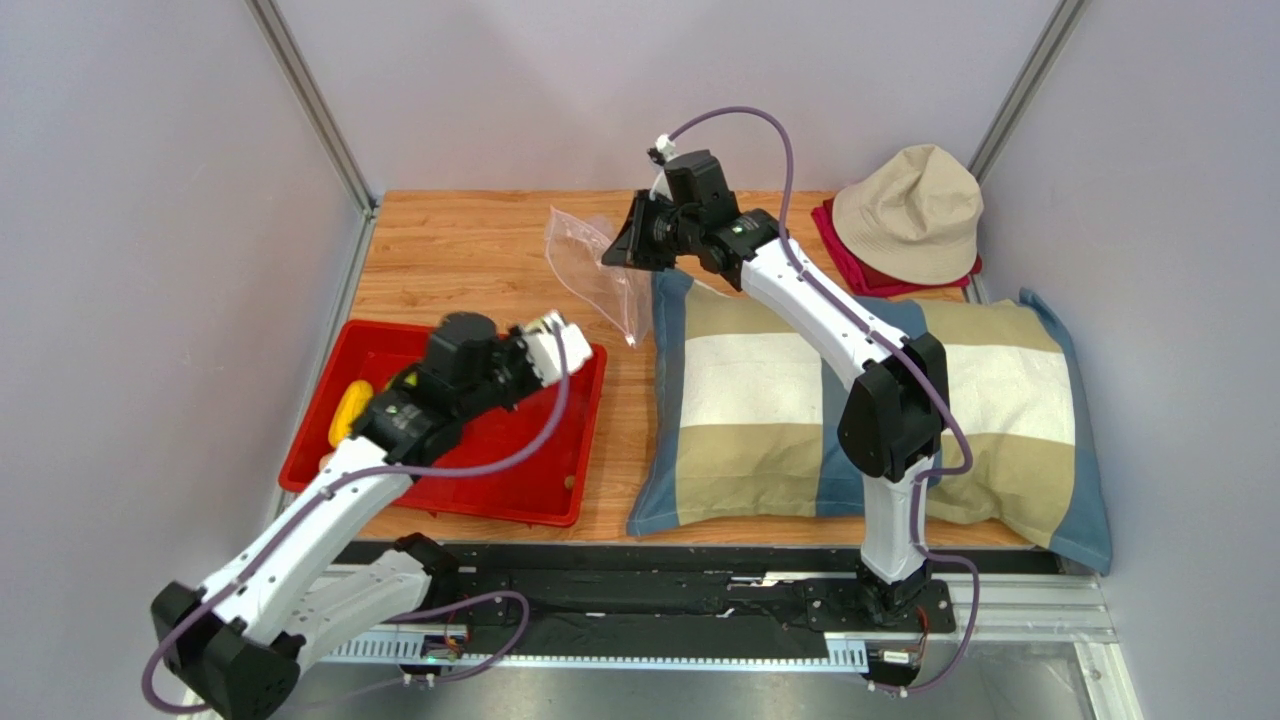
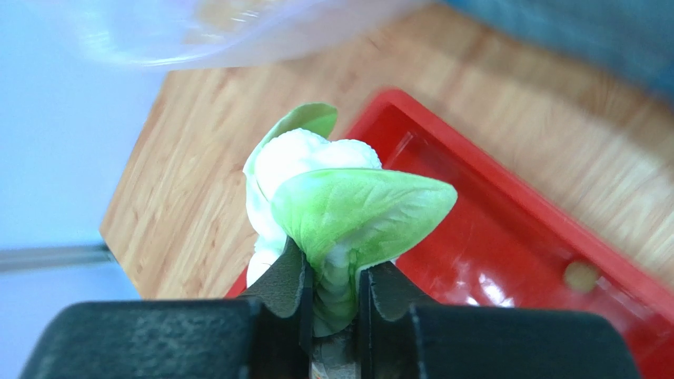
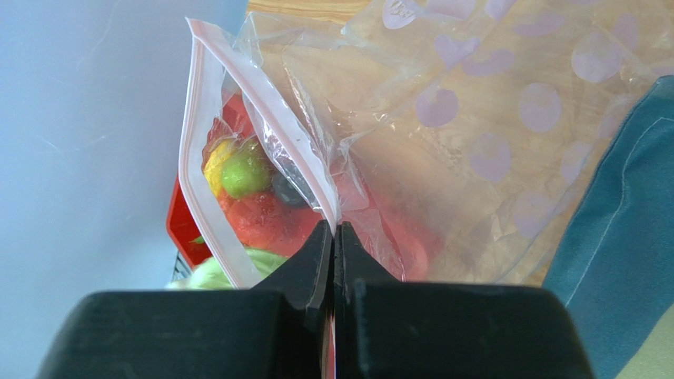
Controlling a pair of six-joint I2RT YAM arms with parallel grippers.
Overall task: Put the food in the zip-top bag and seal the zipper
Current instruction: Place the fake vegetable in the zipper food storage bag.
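My left gripper (image 1: pixel 544 345) (image 2: pixel 336 280) is shut on the stem of the white-green cauliflower (image 2: pixel 332 193) and holds it above the red tray's far right corner. My right gripper (image 1: pixel 619 243) (image 3: pixel 334 233) is shut on the mouth edge of the clear dotted zip-top bag (image 1: pixel 594 270) (image 3: pixel 490 118) and holds it up. The zipper strip (image 3: pixel 194 150) gapes open to the left. Through the bag I see a yellow piece (image 3: pixel 215 162), a green apple (image 3: pixel 245 174), a dark fruit (image 3: pixel 289 192) and a red fruit (image 3: pixel 261 223); I cannot tell if they are inside it. A yellow banana (image 1: pixel 349 408) lies in the tray.
The red tray (image 1: pixel 519 503) (image 2: pixel 506 213) lies front left, partly under my left arm. A striped pillow (image 1: pixel 751 420) fills the right side, beside the bag. A beige hat (image 1: pixel 909 210) on a red cloth sits back right. Grey walls close both sides.
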